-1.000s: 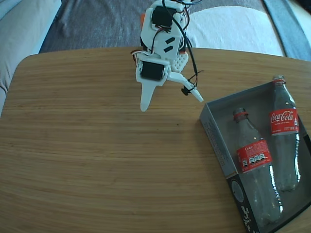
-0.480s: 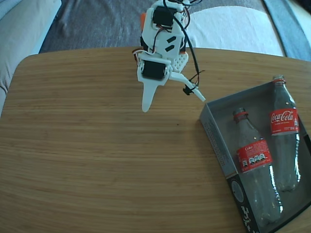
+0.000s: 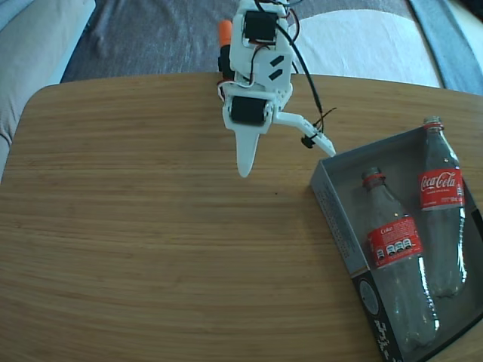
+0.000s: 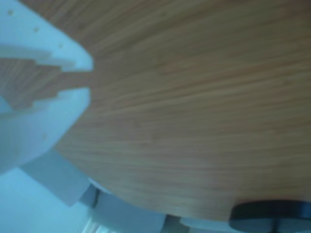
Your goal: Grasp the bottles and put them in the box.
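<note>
In the fixed view the claw (image 3: 285,157) hangs over the bare worktop (image 3: 151,226), fingers shut and holding nothing. To its right, both bottles (image 3: 396,260) (image 3: 441,211) lie side by side inside the box (image 3: 332,207), necks toward the far end. The task appears complete. Remaining hazard: the bracket on the claw's side sits just beside the box's near corner, so a rightward or downward sweep could strike the wall and shift the box
</note>
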`<state>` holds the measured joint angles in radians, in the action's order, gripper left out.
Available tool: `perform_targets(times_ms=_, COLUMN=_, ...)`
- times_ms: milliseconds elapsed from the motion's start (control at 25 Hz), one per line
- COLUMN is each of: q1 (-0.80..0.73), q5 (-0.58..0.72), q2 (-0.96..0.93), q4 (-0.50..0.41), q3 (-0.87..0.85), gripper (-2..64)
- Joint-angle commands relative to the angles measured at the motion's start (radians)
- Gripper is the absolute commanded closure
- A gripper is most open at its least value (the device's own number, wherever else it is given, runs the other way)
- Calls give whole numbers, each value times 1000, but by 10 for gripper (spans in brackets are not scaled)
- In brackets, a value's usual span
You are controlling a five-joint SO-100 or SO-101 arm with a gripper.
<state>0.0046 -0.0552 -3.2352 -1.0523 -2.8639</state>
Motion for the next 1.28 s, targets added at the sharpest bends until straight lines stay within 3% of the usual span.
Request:
perform_targets(times_ms=0, q1=-31, q5=-3, q2=-9, q4=15, q3=17, gripper=618)
perform_targets(times_ms=1240, q1=-54, q5=-12, q2=-9, q4=15, q3=15, gripper=616)
